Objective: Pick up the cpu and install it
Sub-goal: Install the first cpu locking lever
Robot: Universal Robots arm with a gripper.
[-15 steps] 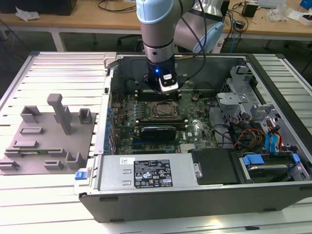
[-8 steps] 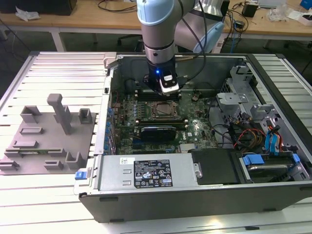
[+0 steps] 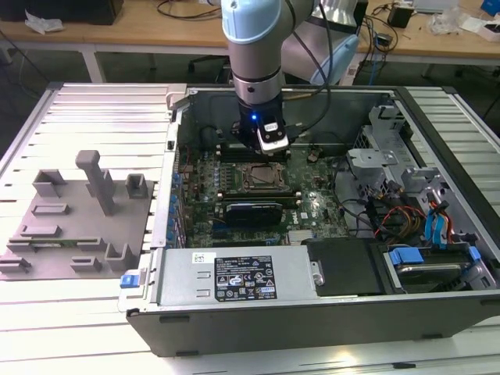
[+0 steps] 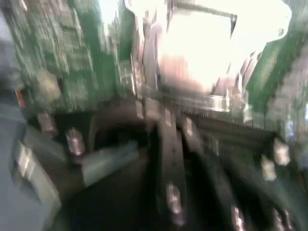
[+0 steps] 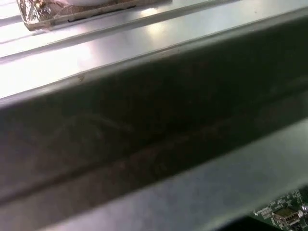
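I hang over the open computer case [image 3: 328, 312] on the slatted table [image 3: 94, 109], above the green motherboard [image 3: 312, 207]. My fingers [image 3: 272, 147] sit just beyond the far edge of the black socket [image 3: 258, 178]; I cannot tell whether they are spread or pinching. The grey fixture plate [image 3: 70, 219] lies well to the exterior view's left. The cpu may be the bright square [image 4: 197, 53] in the second wrist view.

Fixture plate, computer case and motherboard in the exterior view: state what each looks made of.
The fixture plate looks like matte grey plastic, possibly printed: uniform dull colour, blocky uprights, no shine. The computer case looks like painted or bare sheet metal: thin folded walls, dull grey sheen. The motherboard looks like green circuit-board laminate carrying dark components and a metal-framed socket.
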